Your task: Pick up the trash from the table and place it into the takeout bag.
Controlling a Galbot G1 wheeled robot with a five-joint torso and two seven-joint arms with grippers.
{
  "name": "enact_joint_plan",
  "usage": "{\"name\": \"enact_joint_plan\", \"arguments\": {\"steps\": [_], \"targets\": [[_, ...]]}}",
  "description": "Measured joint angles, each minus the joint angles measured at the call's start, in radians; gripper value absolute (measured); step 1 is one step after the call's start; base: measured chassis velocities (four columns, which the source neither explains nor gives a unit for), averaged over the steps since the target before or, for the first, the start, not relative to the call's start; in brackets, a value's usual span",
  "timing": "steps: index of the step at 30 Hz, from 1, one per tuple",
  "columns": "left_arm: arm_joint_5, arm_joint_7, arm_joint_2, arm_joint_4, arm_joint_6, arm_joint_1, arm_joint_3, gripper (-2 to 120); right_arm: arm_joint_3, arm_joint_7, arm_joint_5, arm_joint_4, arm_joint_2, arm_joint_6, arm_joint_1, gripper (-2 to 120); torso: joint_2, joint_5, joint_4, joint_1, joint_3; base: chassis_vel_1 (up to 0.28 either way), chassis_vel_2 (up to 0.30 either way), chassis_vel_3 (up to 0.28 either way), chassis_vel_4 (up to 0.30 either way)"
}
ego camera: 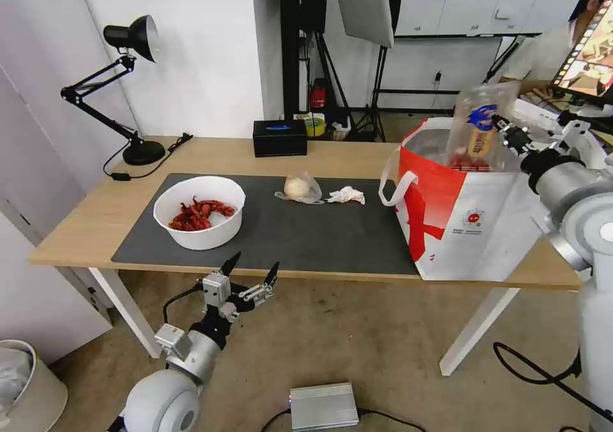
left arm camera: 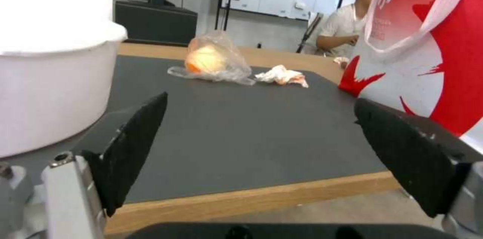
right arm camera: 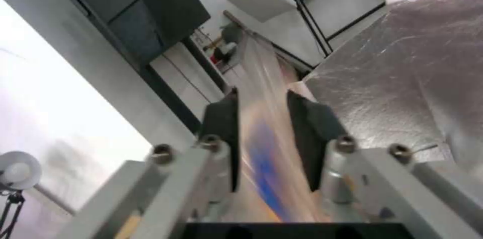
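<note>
Trash, head view: we see the clear printed plastic bag at the upper right of the frame, over the open top of the takeout bag point(ego camera: 472, 221), with its red bits low in the takeout bag's mouth.
Right gripper, head view: the right gripper point(ego camera: 499, 126) is opening to let go of the printed bag, above the takeout bag.
Takeout bag, head view: it stands upright at the right end of the table point(ego camera: 83, 221), its base partly on the dark grey mat point(ego camera: 306, 234).
Rest of the trash, head view: the white bowl point(ego camera: 200, 212) of red shells sits on the left part of the mat; the clear bag with a beige lump point(ego camera: 299, 188) and the crumpled tissue point(ego camera: 346, 195) lie side by side near the mat's far edge, centre frame.
Left gripper, head view: the left gripper point(ego camera: 251, 274) hangs below the table's near edge, lower centre-left, jaws spread and holding nothing.
Background, head view: black box point(ego camera: 280, 138) at the table's far edge; desk lamp point(ego camera: 131, 87) upper left.
Left wrist view: we note both black fingers point(left arm camera: 133, 148) wide apart at the lower frame; bowl point(left arm camera: 50, 84) at left, lump bag point(left arm camera: 211, 62) and tissue point(left arm camera: 282, 75) upper centre, takeout bag point(left arm camera: 443, 62) at right.
Right wrist view: fingers point(right arm camera: 224, 133) are opening around the clear printed bag at centre; the takeout bag's foil lining point(right arm camera: 402, 73) shows at right.
</note>
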Motion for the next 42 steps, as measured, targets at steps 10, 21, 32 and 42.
{"name": "enact_joint_plan", "arguments": {"steps": [10, 21, 32, 42], "targets": [[0.001, -0.001, 0.001, -0.013, 0.0, 0.008, -0.008, 100, 0.01, 0.005, 0.02, 0.011, -0.007, -0.003, -0.008, 62, 0.0, 0.0, 0.0, 0.0, 0.0, 0.0, 0.0, 0.0, 0.0], [0.011, -0.001, -0.002, -0.027, 0.0, 0.021, -0.019, 100, 0.032, -0.031, 0.043, 0.061, -0.021, 0.004, -0.029, 99, 0.0, 0.0, 0.0, 0.0, 0.0, 0.0, 0.0, 0.0, 0.0], [0.028, -0.001, 0.003, -0.019, -0.016, 0.024, -0.037, 100, -0.023, -0.191, -0.059, 0.217, -0.088, 0.007, -0.153, 100, 0.0, -0.0002, 0.0002, 0.0, 0.0, 0.0, 0.0, 0.0, 0.0], [0.088, -0.001, -0.015, 0.01, -0.027, 0.028, -0.077, 100, -0.261, -0.426, -0.572, 0.229, -0.12, 0.169, -0.409, 100, 0.0, 0.0001, 0.0, 0.0, 0.0, 0.0, 0.0, 0.0, 0.0]]}}
